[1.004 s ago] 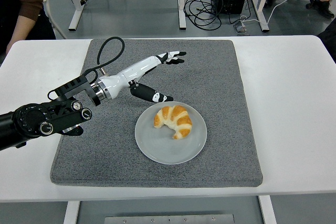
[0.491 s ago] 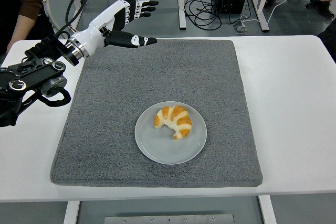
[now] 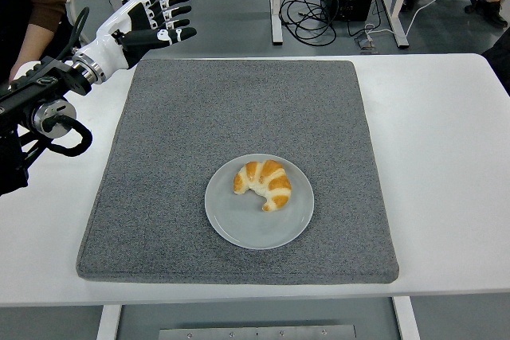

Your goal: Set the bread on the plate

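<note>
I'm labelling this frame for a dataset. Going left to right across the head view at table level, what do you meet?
Black left arm with its white-and-black five-fingered hand → grey felt mat → round pale grey plate → golden crescent-shaped croissant → bare white table.

One croissant [image 3: 264,182], one plate [image 3: 239,224], one grey mat [image 3: 199,109], one robot hand [image 3: 147,21].

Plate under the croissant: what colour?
Plain pale grey plate, no pattern; shows in the head view.
</note>
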